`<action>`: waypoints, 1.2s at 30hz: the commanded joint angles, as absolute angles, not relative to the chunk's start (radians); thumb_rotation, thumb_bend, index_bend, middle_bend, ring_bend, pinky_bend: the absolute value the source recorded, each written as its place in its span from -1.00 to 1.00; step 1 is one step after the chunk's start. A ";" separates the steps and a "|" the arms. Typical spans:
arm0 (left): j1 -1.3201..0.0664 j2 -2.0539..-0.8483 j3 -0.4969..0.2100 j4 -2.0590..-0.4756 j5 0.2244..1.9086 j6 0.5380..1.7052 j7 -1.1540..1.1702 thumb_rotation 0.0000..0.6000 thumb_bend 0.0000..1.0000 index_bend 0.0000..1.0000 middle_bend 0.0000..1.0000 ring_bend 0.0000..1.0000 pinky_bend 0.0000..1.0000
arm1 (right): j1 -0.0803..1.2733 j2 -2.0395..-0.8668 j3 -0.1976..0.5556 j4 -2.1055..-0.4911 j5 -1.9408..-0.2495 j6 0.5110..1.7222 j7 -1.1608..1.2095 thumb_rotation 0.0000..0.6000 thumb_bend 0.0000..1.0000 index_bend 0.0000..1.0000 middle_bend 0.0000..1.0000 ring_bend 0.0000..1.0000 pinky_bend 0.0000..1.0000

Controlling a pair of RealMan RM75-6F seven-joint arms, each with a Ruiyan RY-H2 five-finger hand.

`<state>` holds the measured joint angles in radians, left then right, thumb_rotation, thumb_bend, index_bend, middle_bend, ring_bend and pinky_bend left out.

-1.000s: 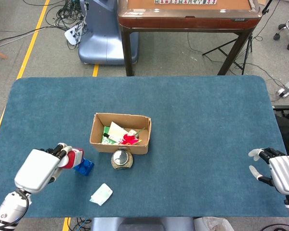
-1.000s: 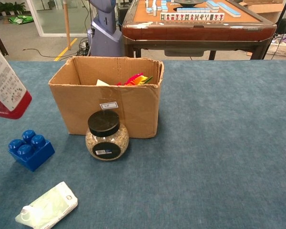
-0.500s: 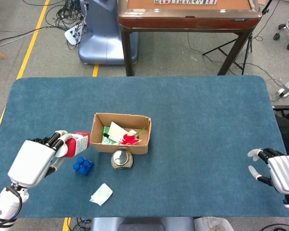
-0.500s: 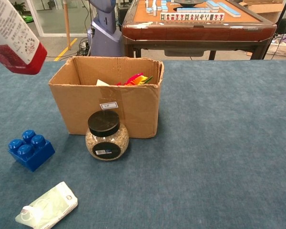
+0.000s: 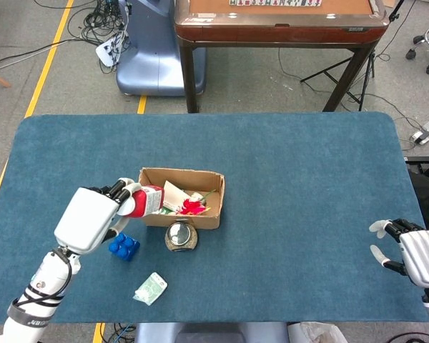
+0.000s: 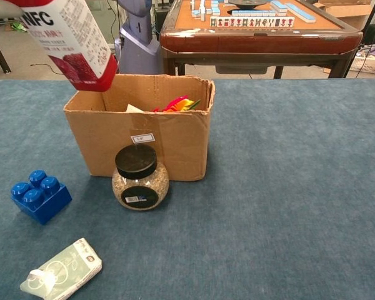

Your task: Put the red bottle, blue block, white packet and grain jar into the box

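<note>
Risk: red bottle clips box left wall, tipping it | left robot hand grips bottle, tilted over rim | right robot hand spread, idle

Beyond the far edge of the blue-covered table: a brown mahjong table on dark legs, rows of tiles along its top in the chest view. Left of the mahjong table, a grey-blue machine base with tangled cables beside it on the grey floor. Further left of the mahjong table, yellow floor lines. Right of it, a chair's castors at the frame edge.
</note>
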<state>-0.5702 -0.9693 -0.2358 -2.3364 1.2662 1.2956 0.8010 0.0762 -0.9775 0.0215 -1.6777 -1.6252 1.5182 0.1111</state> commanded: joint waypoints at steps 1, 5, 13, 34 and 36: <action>-0.624 -1.026 -0.256 -2.303 1.194 1.268 0.856 1.00 -0.47 0.35 0.39 0.26 0.57 | 0.077 -0.977 0.021 -1.677 -1.625 1.517 0.112 1.00 -0.43 -0.10 0.06 -0.15 0.16; -0.672 -1.076 -0.265 -2.260 1.112 1.256 0.907 1.00 -0.47 0.34 0.39 0.26 0.57 | 0.078 -0.977 0.021 -1.677 -1.625 1.514 0.113 1.00 -0.43 -0.10 0.06 -0.15 0.16; -0.739 -1.155 -0.266 -2.169 1.016 1.263 0.972 1.00 -0.47 0.26 0.36 0.21 0.57 | 0.079 -0.977 0.020 -1.676 -1.624 1.511 0.118 1.00 -0.43 -0.10 0.06 -0.15 0.16; -0.794 -1.196 -0.233 -2.128 0.956 1.305 0.975 1.00 -0.73 -1.00 -1.00 -0.88 -0.04 | 0.082 -0.980 0.015 -1.678 -1.632 1.506 0.110 1.00 -0.43 -0.10 0.06 -0.15 0.16; -0.792 -1.196 -0.226 -2.128 0.958 1.311 0.972 1.00 -0.73 -1.00 -1.00 -0.88 -0.04 | 0.082 -0.980 0.016 -1.679 -1.632 1.507 0.110 1.00 -0.43 -0.10 0.06 -0.15 0.16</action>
